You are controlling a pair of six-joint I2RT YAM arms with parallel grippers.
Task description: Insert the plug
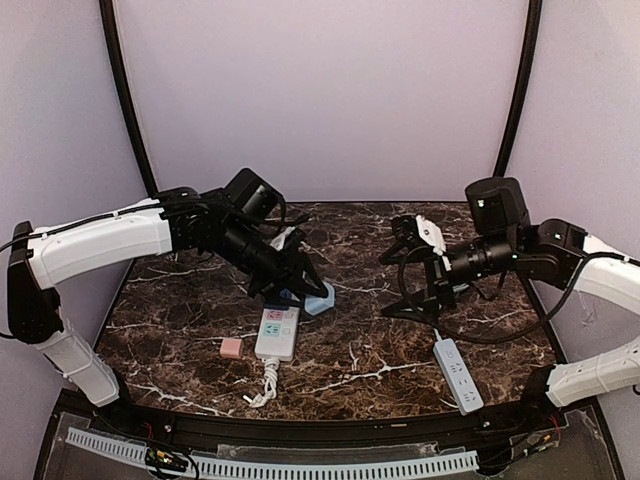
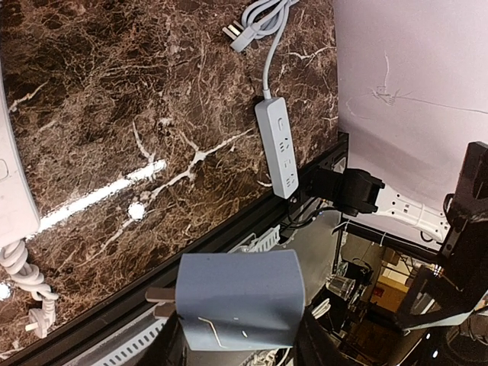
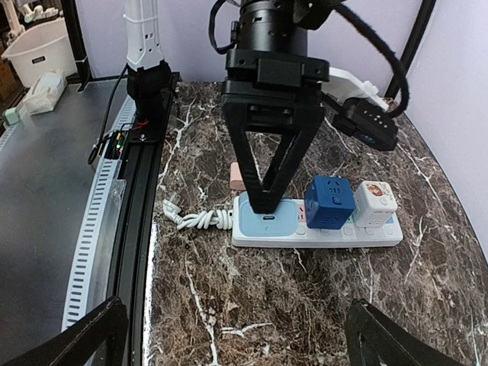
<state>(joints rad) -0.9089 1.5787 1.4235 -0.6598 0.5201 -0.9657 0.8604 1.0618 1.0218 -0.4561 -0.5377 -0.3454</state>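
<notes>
**Plug in hand, prongs not yet home**

My left arm point(image 1: 100, 243) has its jaws clamped on the light blue plug point(image 2: 240, 299), held up well above the white power strip point(image 1: 277, 334). The left wrist view shows its prongs point(image 2: 158, 299) bare, so I judge it unseated. My right arm point(image 1: 545, 250) hangs well apart from the strip, its jaws spread wide and holding nothing.

I cannot tell whether the prongs are lined up with a socket. If I press before they are square, they could catch on the strip's face and skid it along the bench, since nothing pins it down. The plug could also twist in the jaws.

A blue cube adapter point(image 3: 329, 202) sits on the strip, well below the plug, with a white cube adapter point(image 3: 375, 202) beyond it, so there is little room on that side. A pink block point(image 1: 231, 347) lies near the strip. A second strip point(image 1: 458, 375) lies well apart, clear of the work.
</notes>
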